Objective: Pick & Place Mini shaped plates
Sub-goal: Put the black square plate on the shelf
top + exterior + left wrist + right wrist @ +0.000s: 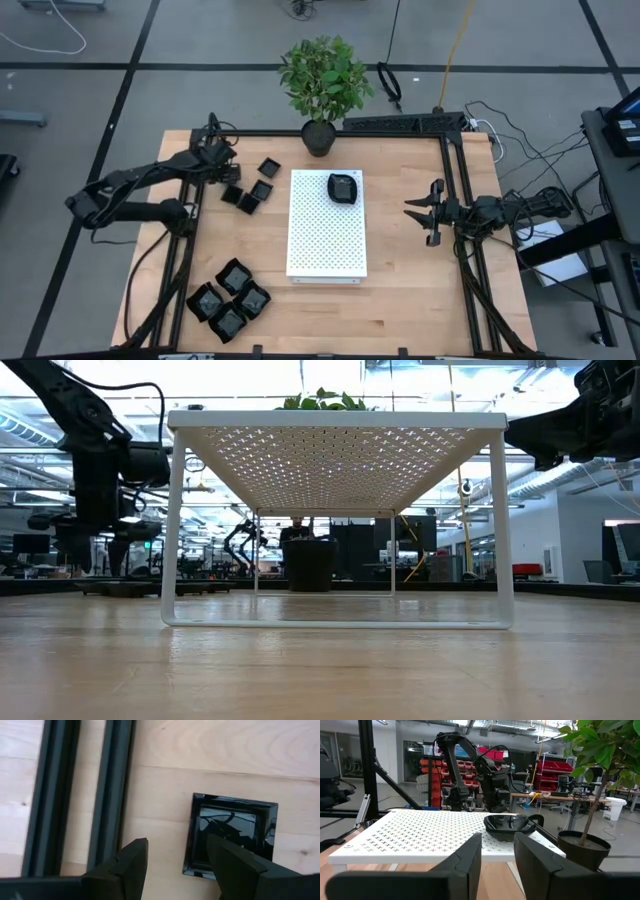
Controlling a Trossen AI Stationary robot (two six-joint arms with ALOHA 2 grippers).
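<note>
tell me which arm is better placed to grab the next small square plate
Left. The left gripper hangs open right over a small square plate beside the white board; the right gripper waits on the board's far side.

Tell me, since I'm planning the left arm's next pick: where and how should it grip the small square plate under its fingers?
Probably by the raised rim of the small square plate, from straight above. It lies flat on the table, so only the upright edge offers purchase. The left gripper hangs open above the plate's near-side wall; one finger inside, one outside, would pinch it.
</note>
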